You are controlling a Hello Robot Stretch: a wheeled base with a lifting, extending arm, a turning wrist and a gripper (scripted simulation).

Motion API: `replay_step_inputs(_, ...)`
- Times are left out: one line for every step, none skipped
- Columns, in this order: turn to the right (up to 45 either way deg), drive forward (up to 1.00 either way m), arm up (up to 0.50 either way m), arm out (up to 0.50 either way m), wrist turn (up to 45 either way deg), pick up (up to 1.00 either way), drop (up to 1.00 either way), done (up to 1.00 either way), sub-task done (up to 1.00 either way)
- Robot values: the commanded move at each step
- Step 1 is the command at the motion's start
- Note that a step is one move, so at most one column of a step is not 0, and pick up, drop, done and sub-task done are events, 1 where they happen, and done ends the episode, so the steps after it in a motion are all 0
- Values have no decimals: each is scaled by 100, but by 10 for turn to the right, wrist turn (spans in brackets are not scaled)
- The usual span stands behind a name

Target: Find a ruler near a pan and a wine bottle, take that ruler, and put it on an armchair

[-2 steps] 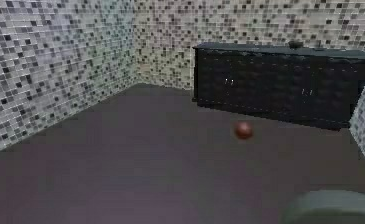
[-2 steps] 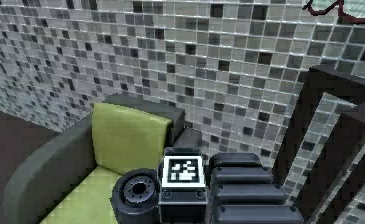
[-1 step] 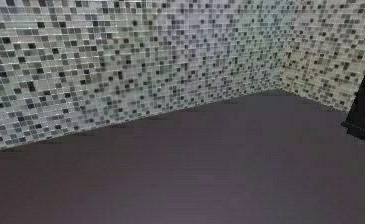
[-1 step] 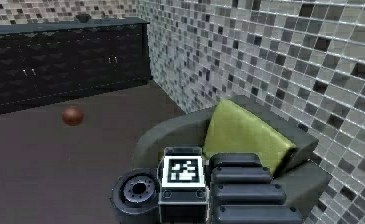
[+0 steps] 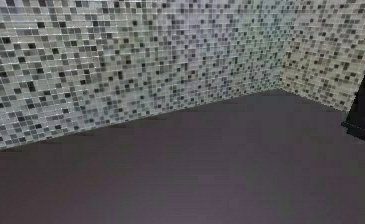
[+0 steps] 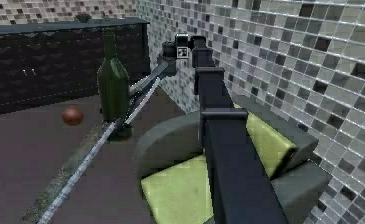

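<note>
In the arm side view the dark arm rises over a grey armchair with yellow-green cushions. At its far end is the gripper, near the mosaic wall. The gripper holds a long thin grey ruler, which slants from the fingers down to the bottom left, above the floor and past the armchair's left side. A dark green wine bottle stands upright just behind the ruler, left of the arm.
A long dark cabinet runs along the back left of the arm side view, with a reddish-brown ball on the floor before it. The forward view has a mosaic-tiled wall, bare dark floor and a dark object at its right edge.
</note>
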Motion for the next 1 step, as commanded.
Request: replay_step_inputs(0, 0, 0, 0, 450, 0, 0, 0, 0)
